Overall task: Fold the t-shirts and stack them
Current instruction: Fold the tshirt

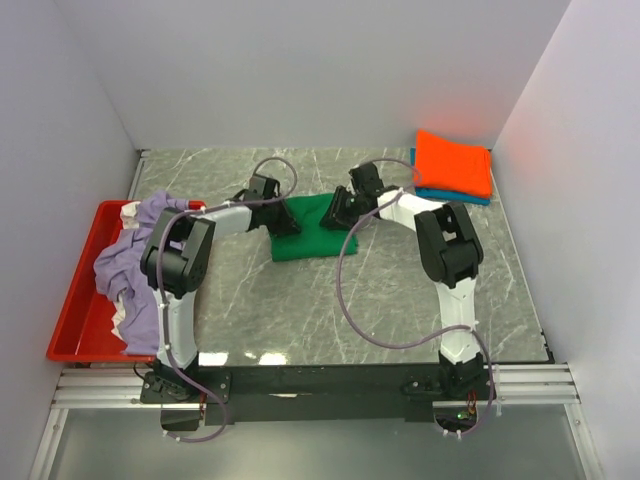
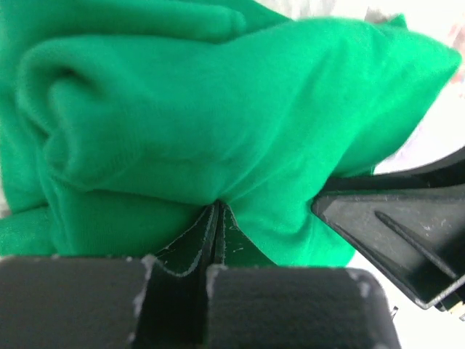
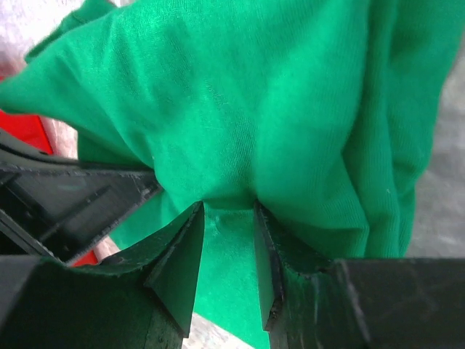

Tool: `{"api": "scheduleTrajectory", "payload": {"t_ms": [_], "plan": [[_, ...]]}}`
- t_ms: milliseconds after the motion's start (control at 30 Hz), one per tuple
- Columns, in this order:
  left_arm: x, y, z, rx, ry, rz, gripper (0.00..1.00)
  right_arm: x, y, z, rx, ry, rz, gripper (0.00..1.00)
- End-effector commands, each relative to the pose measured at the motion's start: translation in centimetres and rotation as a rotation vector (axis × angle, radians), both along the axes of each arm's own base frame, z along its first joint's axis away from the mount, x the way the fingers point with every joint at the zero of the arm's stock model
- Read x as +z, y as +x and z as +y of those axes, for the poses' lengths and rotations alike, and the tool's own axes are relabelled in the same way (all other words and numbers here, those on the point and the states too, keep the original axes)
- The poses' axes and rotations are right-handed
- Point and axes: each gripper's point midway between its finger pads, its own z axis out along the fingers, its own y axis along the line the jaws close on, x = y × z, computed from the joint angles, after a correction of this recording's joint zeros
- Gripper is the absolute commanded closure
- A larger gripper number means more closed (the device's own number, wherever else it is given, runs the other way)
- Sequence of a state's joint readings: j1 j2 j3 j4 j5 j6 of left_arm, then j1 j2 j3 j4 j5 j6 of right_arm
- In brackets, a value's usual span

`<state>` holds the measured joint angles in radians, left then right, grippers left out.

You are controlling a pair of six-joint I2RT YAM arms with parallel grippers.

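L hand (image 2: 216,207) clamped shut on green t-shirt (image 2: 218,109) fold; R hand (image 3: 227,209) fingers apart w/ cloth betw. them; shirt lies folded mid tabletop (image 1: 300,310).

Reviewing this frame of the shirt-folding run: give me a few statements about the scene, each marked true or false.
1. The orange t-shirt lies folded on the blue t-shirt at the far right of the table. True.
2. The left gripper hangs open above the green t-shirt. False: it is shut on a pinch of the green cloth.
3. The lavender t-shirt is folded on the stack. False: it lies crumpled in the red tray on the left.
4. The right gripper is also at the green t-shirt, with green cloth between its fingers. True.
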<state>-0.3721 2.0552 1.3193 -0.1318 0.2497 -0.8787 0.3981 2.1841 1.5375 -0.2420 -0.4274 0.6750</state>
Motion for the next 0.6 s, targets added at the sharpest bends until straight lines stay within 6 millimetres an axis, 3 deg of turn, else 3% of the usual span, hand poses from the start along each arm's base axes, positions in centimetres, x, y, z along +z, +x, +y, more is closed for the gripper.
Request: {"api": "scheduleTrajectory", "payload": {"t_ms": [0, 33, 67, 100, 133, 167, 200, 233, 267, 333, 367, 433, 567], "plan": [[-1.3, -4.0, -1.1, -0.007, 0.018, 0.057, 0.99, -2.0, -2.8, -1.9, -0.032, -0.050, 0.047, 0.59], [-1.9, -5.3, -0.9, 0.000, 0.022, 0.078, 0.99, -2.1, -3.3, -2.1, -0.041, -0.048, 0.043, 0.59], [-0.8, -5.8, -1.1, 0.001, 0.024, 0.052, 0.99, -1.0, -3.9, -2.2, -0.042, -0.032, 0.021, 0.59], [-0.5, -6.6, -1.1, -0.004, 0.023, 0.044, 0.99, -2.6, -6.2, -3.1, -0.046, -0.044, 0.065, 0.59], [-1.4, -8.4, -0.6, 0.001, 0.039, 0.069, 0.99, -2.4, -6.6, -3.2, -0.056, -0.029, 0.049, 0.59], [0.2, -9.1, -1.2, -0.013, 0.020, 0.027, 0.99, -1.2, -7.3, -3.3, -0.057, -0.013, 0.025, 0.59], [0.4, -9.9, -1.1, -0.013, 0.024, 0.017, 0.99, -2.5, -9.5, -4.0, -0.052, -0.024, 0.062, 0.60], [-0.6, -11.8, -0.4, -0.008, 0.038, 0.046, 0.99, -2.4, -10.3, -4.2, -0.052, -0.023, 0.051, 0.60], [0.8, -12.7, -0.9, -0.022, 0.018, 0.011, 0.99, -1.1, -10.9, -4.3, -0.053, -0.011, 0.021, 0.60], [-0.3, -15.4, -0.1, -0.021, 0.039, 0.033, 0.99, -2.3, -14.3, -5.5, -0.047, -0.033, 0.055, 0.60], [0.9, -16.3, -0.3, -0.031, 0.019, 0.004, 0.99, -0.7, -14.4, -5.5, -0.051, -0.008, 0.000, 0.60], [0.2, -18.4, 0.5, -0.023, 0.017, 0.023, 0.99, -1.4, -16.9, -6.1, -0.043, -0.012, 0.014, 0.60], [2.8, -19.0, 0.9, -0.020, -0.024, -0.044, 0.99, 0.2, -18.2, -6.6, -0.027, -0.001, -0.027, 0.60]]}}
